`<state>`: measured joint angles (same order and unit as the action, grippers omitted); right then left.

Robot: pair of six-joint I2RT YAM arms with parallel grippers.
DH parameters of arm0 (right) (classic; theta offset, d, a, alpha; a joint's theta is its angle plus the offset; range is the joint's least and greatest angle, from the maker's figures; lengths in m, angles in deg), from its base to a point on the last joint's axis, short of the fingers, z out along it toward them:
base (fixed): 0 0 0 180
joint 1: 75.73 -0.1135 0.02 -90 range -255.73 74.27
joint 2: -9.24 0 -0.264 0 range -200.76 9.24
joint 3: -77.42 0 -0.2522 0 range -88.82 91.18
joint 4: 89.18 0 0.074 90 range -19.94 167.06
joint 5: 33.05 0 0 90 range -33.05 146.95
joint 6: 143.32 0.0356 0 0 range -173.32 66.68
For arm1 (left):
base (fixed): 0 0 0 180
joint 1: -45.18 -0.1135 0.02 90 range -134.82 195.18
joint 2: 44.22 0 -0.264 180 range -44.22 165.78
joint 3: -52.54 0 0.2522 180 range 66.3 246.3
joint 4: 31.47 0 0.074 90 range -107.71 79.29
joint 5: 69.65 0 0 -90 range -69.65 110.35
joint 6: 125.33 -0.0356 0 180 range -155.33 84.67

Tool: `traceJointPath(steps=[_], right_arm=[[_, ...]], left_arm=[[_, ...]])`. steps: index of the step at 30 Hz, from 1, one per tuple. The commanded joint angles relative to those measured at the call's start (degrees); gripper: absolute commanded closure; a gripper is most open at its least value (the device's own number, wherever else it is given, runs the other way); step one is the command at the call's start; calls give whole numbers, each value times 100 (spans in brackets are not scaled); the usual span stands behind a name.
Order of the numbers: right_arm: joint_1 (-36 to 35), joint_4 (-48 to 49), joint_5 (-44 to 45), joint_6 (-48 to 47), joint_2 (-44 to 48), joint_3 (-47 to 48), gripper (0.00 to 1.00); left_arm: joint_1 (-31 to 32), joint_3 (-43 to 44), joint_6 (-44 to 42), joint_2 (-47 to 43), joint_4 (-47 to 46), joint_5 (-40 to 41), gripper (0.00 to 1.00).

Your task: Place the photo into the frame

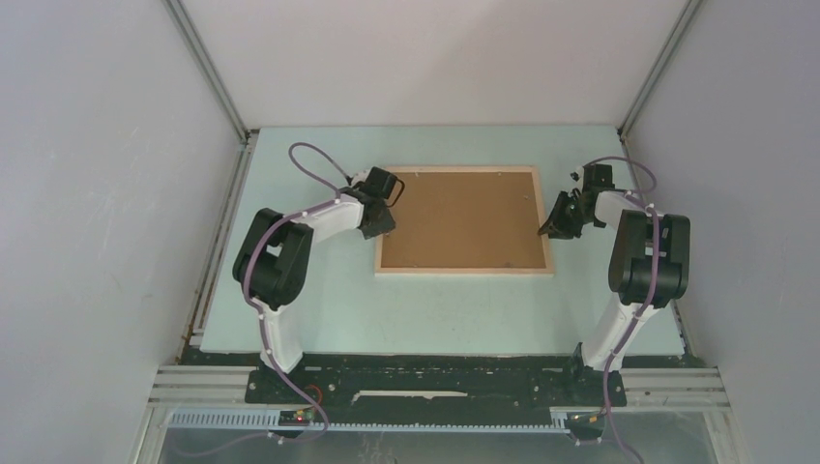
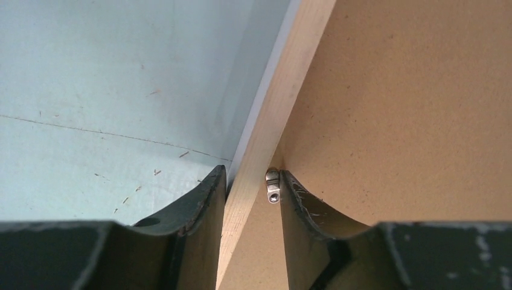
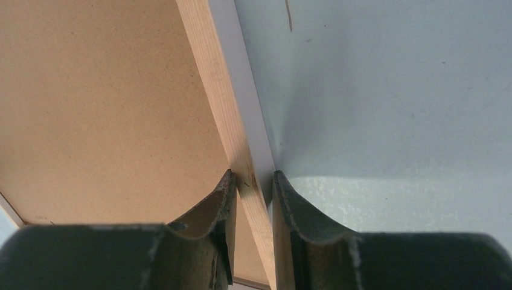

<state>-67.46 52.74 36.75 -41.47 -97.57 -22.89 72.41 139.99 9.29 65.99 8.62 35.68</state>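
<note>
The frame (image 1: 464, 269) of light wood lies face down on the table with the brown backing board (image 1: 464, 217) set in it. The photo is hidden. My left gripper (image 1: 381, 220) is at the frame's left rail. In the left wrist view the gripper (image 2: 252, 175) straddles the rail (image 2: 284, 90), one finger against its outer side and the other against a small metal clip (image 2: 273, 186) on the inner side. My right gripper (image 1: 553, 227) is at the right rail. In the right wrist view the gripper (image 3: 252, 175) is closed on the rail (image 3: 208, 72), a finger on each side.
The pale blue table top (image 1: 319, 319) is walled by white panels at left, right and back. The arm bases stand on the black strip (image 1: 435, 372) at the near edge.
</note>
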Motion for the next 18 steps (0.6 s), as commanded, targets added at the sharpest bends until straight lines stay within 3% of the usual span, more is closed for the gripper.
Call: traceJointPath(steps=[1, 7, 13, 15, 18], right_arm=[[-49, -242, -223, 89, -19, -109, 100], [-54, -225, -275, 89, -31, -109, 100], [-54, -205, -355, 89, -50, -107, 100], [-54, -197, -377, 89, -43, -104, 100], [-60, -205, -333, 97, -13, -109, 100]], left_arm=[[-152, -368, 538, -168, -292, 464, 73], [-214, -591, 879, -306, -600, 400, 87], [-193, -706, 608, -676, -602, 375, 88], [-183, -692, 412, -816, -583, 284, 83], [-178, -671, 97, -1078, -476, 249, 56]])
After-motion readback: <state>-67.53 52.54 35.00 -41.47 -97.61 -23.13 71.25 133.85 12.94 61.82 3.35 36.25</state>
